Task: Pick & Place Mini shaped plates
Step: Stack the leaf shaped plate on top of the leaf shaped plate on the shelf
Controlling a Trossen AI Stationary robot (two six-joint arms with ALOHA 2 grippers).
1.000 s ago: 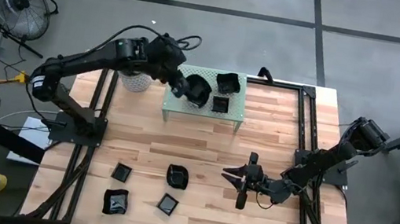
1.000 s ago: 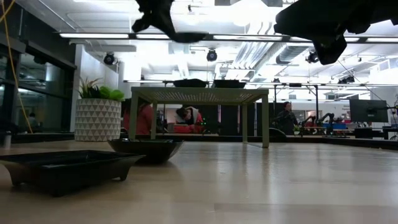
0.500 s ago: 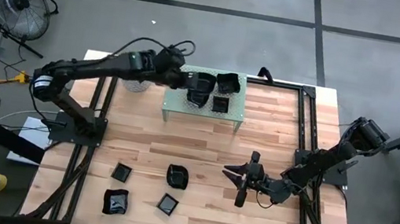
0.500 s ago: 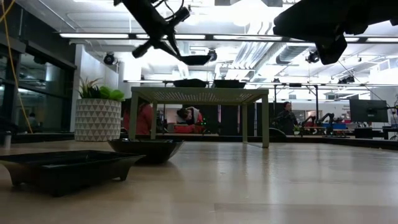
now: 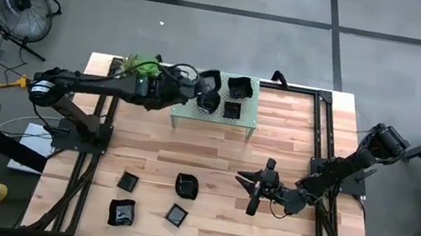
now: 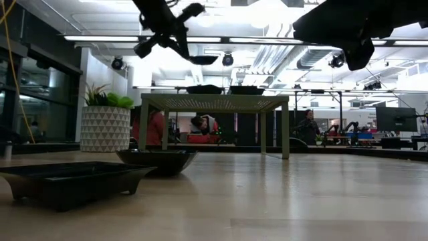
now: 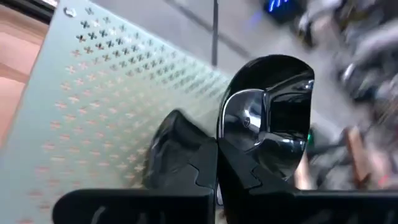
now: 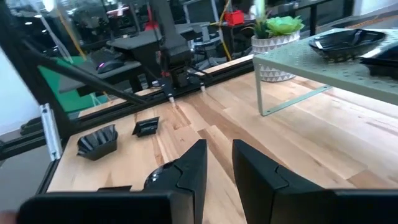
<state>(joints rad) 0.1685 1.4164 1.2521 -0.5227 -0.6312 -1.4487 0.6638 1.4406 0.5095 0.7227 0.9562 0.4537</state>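
Left gripper (image 5: 196, 92) is clamped on a mini plate (image 7: 268, 118), holding it over the far-left part of the perforated green shelf (image 5: 243, 123). Half a second ago the left arm reached higher across the shelf; now it lies flatter and lower, its forearm drawn toward the plant (image 5: 141, 65), which shows again from above. We judge the carry is over and the set-down is starting; the plate is not yet released.

Three more plates (image 5: 238, 87) already sit on the shelf. Four plates (image 5: 186, 186) wait on the wooden table (image 5: 214, 152), front left.

Right gripper (image 5: 260, 189) hovers low over the table's right half with its fingers part-way apart and nothing between them; it has not moved over the last second.

View differences:
- Left wrist view alone shows the grip: glossy rim pinched between the fingers, shelf surface behind it.
- Low view shows the held plate (image 6: 200, 59) in the air, clearly above the shelf top (image 6: 214, 102), a gap the high view cannot give.
- Right wrist view shows table plates (image 8: 98, 141) lying beyond its empty fingers.
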